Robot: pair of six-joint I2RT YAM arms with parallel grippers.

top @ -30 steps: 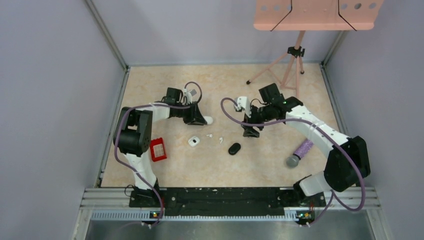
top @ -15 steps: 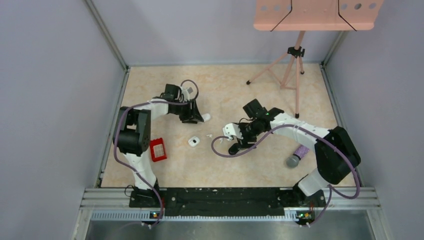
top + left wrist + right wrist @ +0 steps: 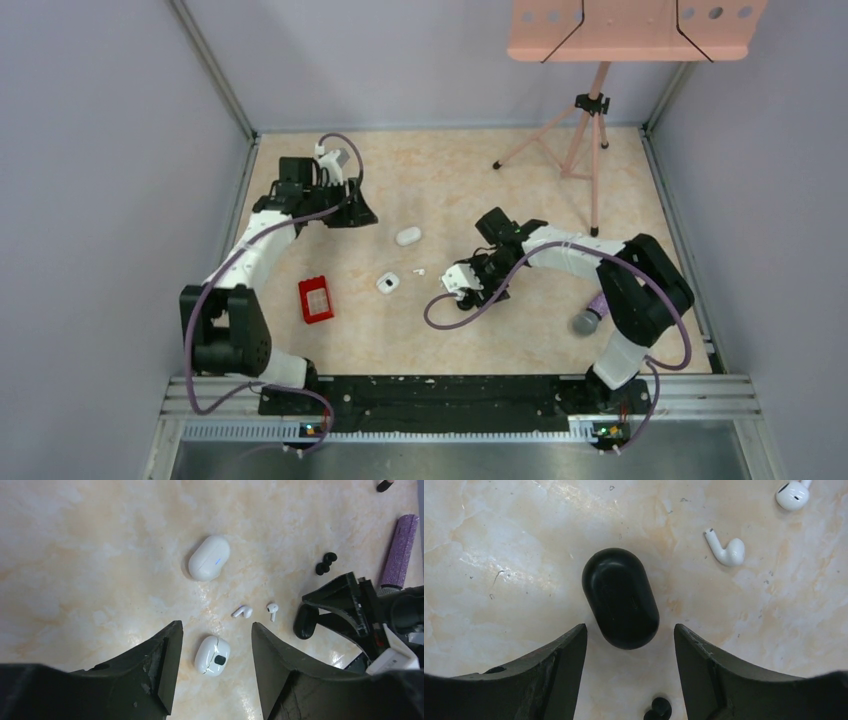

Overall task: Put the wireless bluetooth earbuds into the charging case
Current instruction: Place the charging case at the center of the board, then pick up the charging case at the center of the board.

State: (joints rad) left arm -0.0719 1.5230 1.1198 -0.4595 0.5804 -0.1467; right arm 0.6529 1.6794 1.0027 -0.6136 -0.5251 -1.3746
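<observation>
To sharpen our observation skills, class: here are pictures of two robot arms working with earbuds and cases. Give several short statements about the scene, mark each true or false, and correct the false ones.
1. The right tool is open, and the black oval plastic case shows between its fingers. True.
2. The two white stemmed plastic earbuds sit inside a case. False: they lie loose on the marbled tabletop.
3. The large white oval plastic case is closed. True.
4. The left tool grips that white case. False: it is open and empty, and the case lies on the tabletop apart from it.
</observation>
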